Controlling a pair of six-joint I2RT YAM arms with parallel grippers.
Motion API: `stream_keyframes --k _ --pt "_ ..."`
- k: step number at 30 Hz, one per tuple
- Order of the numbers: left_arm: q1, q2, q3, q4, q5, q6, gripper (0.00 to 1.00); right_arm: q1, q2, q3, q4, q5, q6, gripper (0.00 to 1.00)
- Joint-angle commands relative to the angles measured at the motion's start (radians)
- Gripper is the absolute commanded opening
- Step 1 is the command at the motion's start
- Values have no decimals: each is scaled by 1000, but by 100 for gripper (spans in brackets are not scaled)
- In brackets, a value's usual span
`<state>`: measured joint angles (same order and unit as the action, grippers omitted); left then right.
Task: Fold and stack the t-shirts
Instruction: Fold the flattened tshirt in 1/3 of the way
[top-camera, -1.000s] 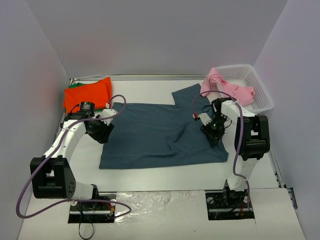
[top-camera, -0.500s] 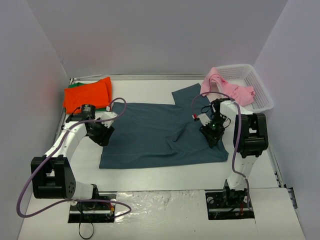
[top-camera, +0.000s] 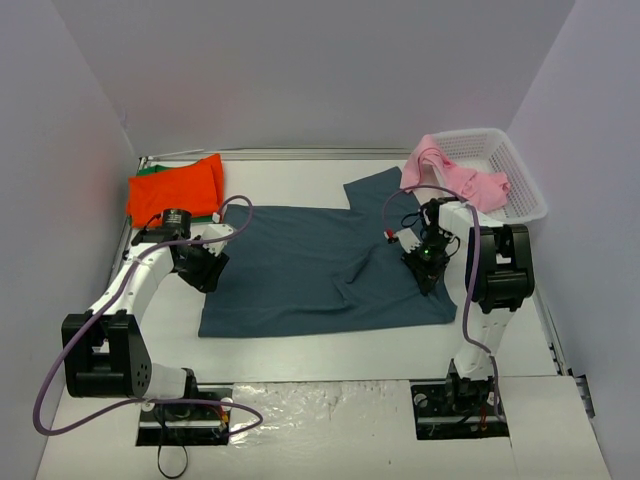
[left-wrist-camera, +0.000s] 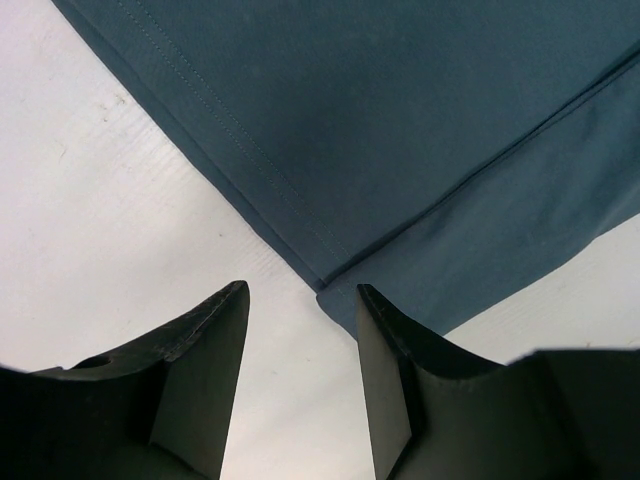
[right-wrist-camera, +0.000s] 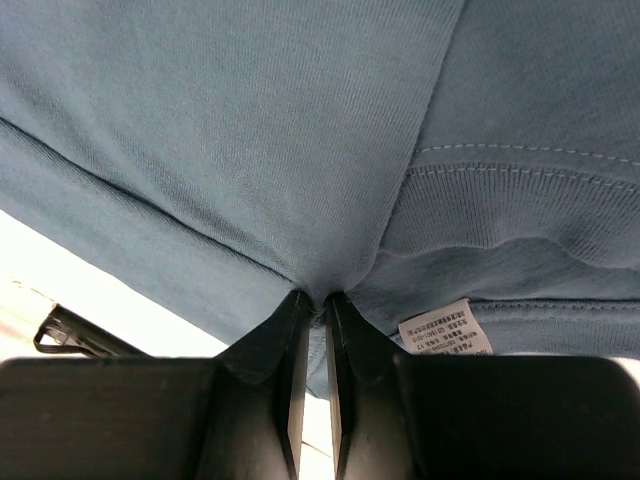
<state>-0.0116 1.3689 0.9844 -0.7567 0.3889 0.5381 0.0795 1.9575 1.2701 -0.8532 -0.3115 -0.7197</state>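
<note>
Slate-blue t-shirt (top-camera: 310, 270) spread flat mid-frame; orange-red t-shirt (top-camera: 175, 188) folded upper left; pink t-shirt (top-camera: 458, 176) draped over white basket (top-camera: 522, 175) upper right.

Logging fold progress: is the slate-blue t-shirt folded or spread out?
Spread, not folded: the slate-blue t-shirt lies flat, sleeve out, only pinched into a ridge by the right gripper.

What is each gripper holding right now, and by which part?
The right gripper pinches a fold of the dark slate-blue cloth t-shirt beside its white neck label. The left gripper is open, holding nothing.
</note>
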Motion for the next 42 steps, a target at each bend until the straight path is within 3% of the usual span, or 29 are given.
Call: stream_keyframes --k 1,15,16,17,18,20,21,26,34,37,42 --pt "2 -24 -1 3 18 -9 45 5 -49 23 -52 11 12 8" --pt "2 -27 -6 5 28 -17 43 3 -175 -27 -83 41 9 6" --pt "2 -27 -7 3 31 -17 37 3 -174 -34 -78 41 8 6" --pt "2 -27 -9 2 36 -15 37 3 -172 -40 -76 41 9 6" --pt "2 -27 -12 -1 47 -13 24 3 -169 -46 -73 41 11 6" --pt "1 -25 -16 -4 59 0 13 3 -164 -51 -69 40 12 5" --pt "1 -22 -16 -22 71 9 3 3 -160 -51 -66 38 16 5" --pt "-22 10 -1 -118 137 129 2 3 -147 -46 -60 31 20 5" --pt "-33 108 -33 -139 90 204 3 3 -128 -49 -47 26 26 5" --pt "-31 140 -59 -95 36 204 18 3 -123 -51 -46 25 26 4" --pt "-31 164 -79 -39 -5 204 27 3 -118 -54 -43 29 26 4"
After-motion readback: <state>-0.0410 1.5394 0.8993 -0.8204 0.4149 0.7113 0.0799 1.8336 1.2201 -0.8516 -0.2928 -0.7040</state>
